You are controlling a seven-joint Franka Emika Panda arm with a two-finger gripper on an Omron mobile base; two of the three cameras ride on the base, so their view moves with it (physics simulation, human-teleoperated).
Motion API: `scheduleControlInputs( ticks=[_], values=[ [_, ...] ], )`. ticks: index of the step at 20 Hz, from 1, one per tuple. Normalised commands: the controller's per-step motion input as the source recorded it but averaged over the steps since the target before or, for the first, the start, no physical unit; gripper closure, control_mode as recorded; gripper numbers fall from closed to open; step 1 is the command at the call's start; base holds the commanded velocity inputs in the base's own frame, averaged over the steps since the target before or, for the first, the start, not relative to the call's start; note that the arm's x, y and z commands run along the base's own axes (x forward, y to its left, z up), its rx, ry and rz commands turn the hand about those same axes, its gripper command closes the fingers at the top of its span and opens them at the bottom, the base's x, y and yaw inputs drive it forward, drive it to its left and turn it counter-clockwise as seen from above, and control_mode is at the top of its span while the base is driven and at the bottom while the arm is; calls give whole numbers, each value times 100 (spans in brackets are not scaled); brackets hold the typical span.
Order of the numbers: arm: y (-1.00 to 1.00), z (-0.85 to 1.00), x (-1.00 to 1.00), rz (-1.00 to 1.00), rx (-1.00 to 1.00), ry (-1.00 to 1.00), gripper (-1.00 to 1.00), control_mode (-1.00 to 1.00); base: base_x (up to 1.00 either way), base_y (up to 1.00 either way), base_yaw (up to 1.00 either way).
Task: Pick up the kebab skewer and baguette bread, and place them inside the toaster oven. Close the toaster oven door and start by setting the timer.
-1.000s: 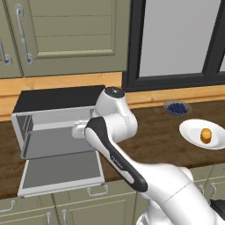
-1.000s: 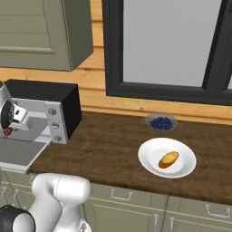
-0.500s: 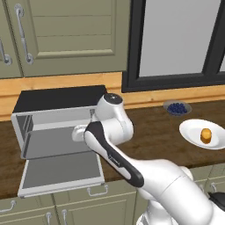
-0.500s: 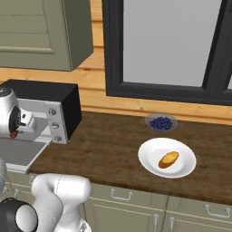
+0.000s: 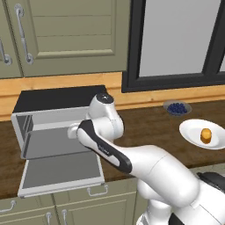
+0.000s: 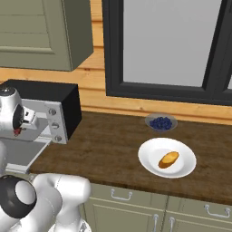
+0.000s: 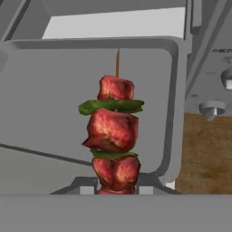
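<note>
My gripper [image 7: 117, 190] is shut on the lower end of the kebab skewer [image 7: 114, 129], a stick of red-brown meat chunks with green pieces between them. The skewer points into the open toaster oven [image 5: 57, 99], over its grey tray [image 7: 50, 104]. In the left base view the gripper [image 5: 71, 132] is at the mouth of the oven, above the dropped toaster oven door [image 5: 61, 173]. From the right, the gripper [image 6: 19, 130] is to the left of the oven's [image 6: 45, 93] knobs [image 6: 53, 112]. The baguette bread [image 6: 168, 159] lies on a white plate [image 6: 149, 149] to the right.
A small bowl of dark blue berries [image 6: 161, 123] stands behind the plate near the window. The open door [image 6: 22, 154] juts out over the counter's front edge. Wall cabinets [image 5: 66, 35] hang above the oven. Bare wooden counter [image 6: 104, 145] lies between oven and plate.
The arm has shifted a little to the left, toward the oven opening, with the skewer still in its grip. Baguette, plate and bowl have not moved.
</note>
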Motion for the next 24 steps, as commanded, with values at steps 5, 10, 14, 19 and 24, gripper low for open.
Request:
scheduleControlInputs(
  ticks=[5,10,14,19,24],
  values=[
    [8,-24,11,0,-5,0,100,-100,0,0,0],
    [1,-22,2,0,-5,0,100,-100,0,0,0],
    [0,-15,1,0,-3,0,100,-100,0,0,0],
    [0,-9,0,0,-1,0,100,-100,0,0,0],
    [0,-5,12,0,0,0,100,-100,0,0,0]
  ],
)
